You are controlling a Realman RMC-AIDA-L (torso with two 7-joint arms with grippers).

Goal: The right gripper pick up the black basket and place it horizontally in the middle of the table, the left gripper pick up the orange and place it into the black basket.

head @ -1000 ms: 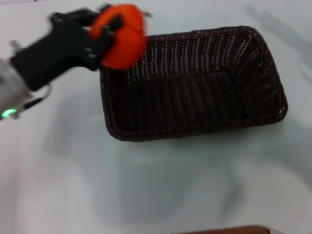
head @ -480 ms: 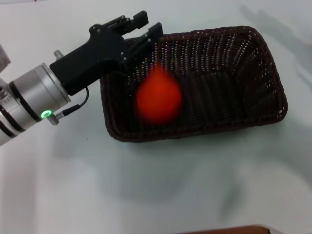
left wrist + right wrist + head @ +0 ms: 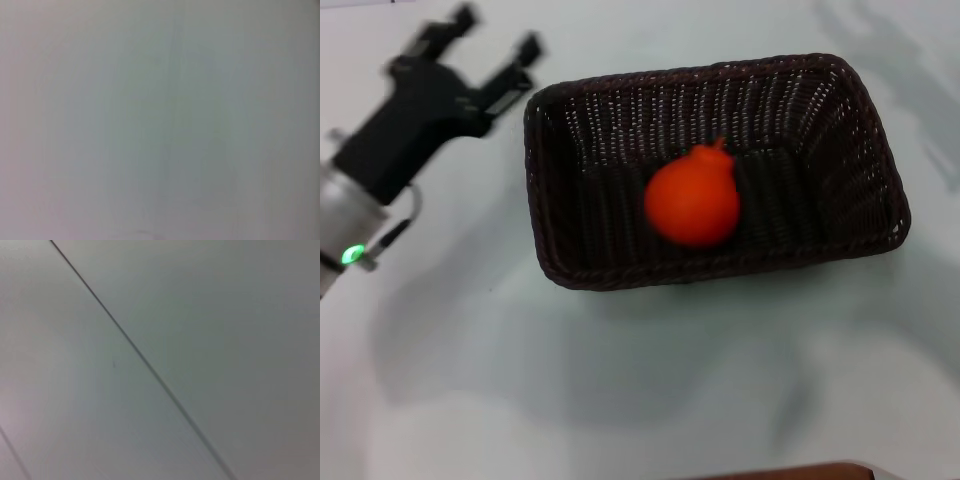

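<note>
Left hand [image 3: 498, 48] open, empty, above the table [image 3: 620, 380] beside the black basket [image 3: 860, 120]. Orange [image 3: 692, 203] lies inside basket. No legible writing.

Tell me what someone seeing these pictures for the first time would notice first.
The bright orange stands out at once, lying inside the black basket near its middle, bumped top pointing away from the robot. The basket sits lengthwise across the pale table. At the basket's far-left corner, the left gripper hangs open and empty, outside the rim; the right gripper is out of sight.
</note>
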